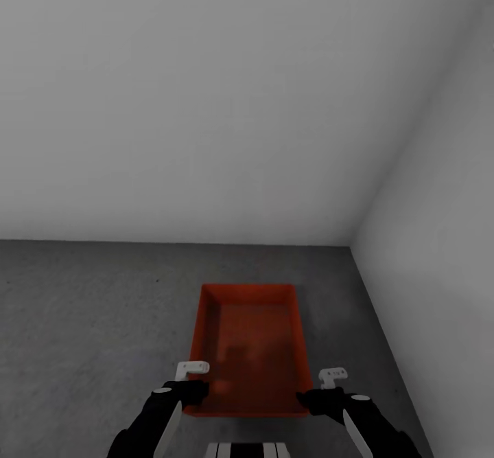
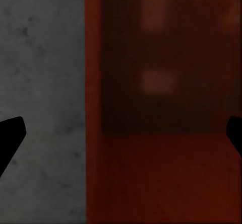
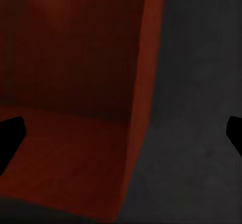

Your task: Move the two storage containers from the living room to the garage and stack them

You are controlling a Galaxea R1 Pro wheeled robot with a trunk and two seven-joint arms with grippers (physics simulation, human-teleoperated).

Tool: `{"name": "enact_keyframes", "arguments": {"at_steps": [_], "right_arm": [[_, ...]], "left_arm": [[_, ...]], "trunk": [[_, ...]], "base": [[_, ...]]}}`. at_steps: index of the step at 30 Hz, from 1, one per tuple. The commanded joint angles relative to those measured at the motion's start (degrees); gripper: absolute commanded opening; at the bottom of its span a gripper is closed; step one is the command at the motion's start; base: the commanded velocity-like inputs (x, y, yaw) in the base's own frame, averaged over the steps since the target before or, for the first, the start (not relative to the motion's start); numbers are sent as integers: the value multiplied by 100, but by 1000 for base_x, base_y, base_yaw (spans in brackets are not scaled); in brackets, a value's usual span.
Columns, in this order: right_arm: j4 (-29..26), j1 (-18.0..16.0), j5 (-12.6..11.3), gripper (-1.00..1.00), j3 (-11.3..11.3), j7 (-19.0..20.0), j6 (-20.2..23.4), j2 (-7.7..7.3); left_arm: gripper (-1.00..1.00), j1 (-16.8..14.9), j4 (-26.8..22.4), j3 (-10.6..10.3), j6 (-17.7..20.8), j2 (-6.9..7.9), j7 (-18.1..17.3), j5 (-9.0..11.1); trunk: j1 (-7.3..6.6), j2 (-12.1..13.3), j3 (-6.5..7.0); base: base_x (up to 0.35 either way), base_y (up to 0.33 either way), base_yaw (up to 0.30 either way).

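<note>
One red-orange storage container [image 1: 250, 345] sits open side up on the dark grey speckled floor [image 1: 82, 321] of the garage, close to a corner of the walls. My left gripper [image 1: 186, 388] hangs over its near left corner, my right gripper [image 1: 317, 397] over its near right corner. In the left wrist view the left gripper [image 2: 123, 136] is open, its dark fingertips [image 2: 12, 133] far apart on either side of the container's side wall [image 2: 93, 108]. The right gripper [image 3: 123, 136] is open too and straddles the other side wall [image 3: 143, 83]. Neither touches the plastic.
A plain pale grey back wall [image 1: 206, 101] meets a side wall [image 1: 439, 238] just right of the container. Bare concrete stretches to the left of the container and between it and the back wall.
</note>
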Motion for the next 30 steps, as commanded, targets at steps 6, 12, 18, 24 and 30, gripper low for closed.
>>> {"name": "enact_keyframes", "arguments": {"at_steps": [6, 12, 18, 24, 30], "right_arm": [[-11, 0, -12, 100, 23, 2, 31, -6], [-11, 0, -12, 100, 23, 2, 31, -7], [-11, 0, -12, 100, 23, 2, 31, -4], [-11, 0, -12, 100, 23, 2, 31, -7], [-11, 0, -12, 100, 23, 2, 31, -7]], "left_arm": [[100, 0, -10, 10, 33, -29, 4, -18], [100, 0, -10, 10, 27, -32, 16, -17], [100, 0, -10, 10, 25, -33, 21, -18], [100, 0, -10, 8, 24, -37, 22, -18], [100, 0, -10, 2, 24, -43, 22, -19]], "trunk": [[-133, 240, 104], [-265, 481, 212], [-397, 722, 319], [-529, 962, 427], [-660, 1203, 535]], "base": [[0, 0, 0], [0, 0, 0], [-26, 0, 0], [-238, 0, 0], [-323, 0, 0]]}}
